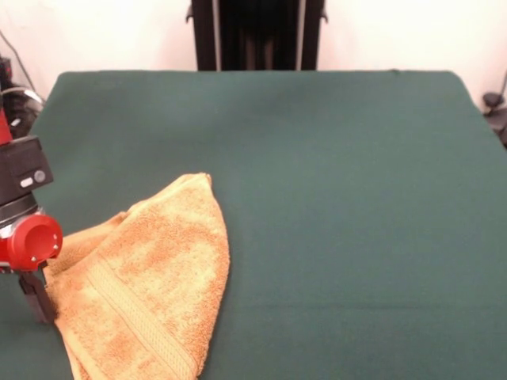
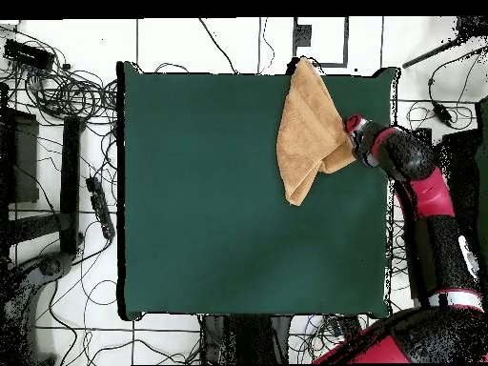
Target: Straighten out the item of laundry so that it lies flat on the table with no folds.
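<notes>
Though its dark fingertips show low beside the cloth, the pincer [image 1: 36, 297] sits at an angle that hides whether it is spread or closed, so I cannot tell its state, nor whether it grips anything. Right against it lies the towel [image 1: 150, 277], its edge at the tips, whether held, touching or just beside them, and the rest spreads away from the pincer across one corner of the bench [image 1: 341, 198], running over the near edge. It lies doubled over into a tapering wedge, with a woven band crossing it. Terry cloth like this should be light, limp and a little grippy, dragging on the felt, not sliding. A pinch at an outer corner or the top layer's free edge looks best for peeling the fold open.
</notes>
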Motion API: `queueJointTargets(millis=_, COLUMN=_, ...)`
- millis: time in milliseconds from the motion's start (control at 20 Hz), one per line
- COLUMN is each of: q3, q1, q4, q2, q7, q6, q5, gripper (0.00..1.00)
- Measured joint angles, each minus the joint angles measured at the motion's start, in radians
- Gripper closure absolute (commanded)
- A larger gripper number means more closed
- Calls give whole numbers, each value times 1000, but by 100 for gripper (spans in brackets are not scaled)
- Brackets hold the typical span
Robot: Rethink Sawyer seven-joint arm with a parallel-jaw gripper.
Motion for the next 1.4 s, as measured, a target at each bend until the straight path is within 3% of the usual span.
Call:
queueJointTargets(millis=600, q3=17, q1=-10, q4=89, q2=-29, q7=0, q6=0, q5=0, gripper=100)
queueJointTargets(millis=1400, q3=24, q1=-10, q4=99, q2=-39, q7=0, q6=0, q5=0, gripper=100)
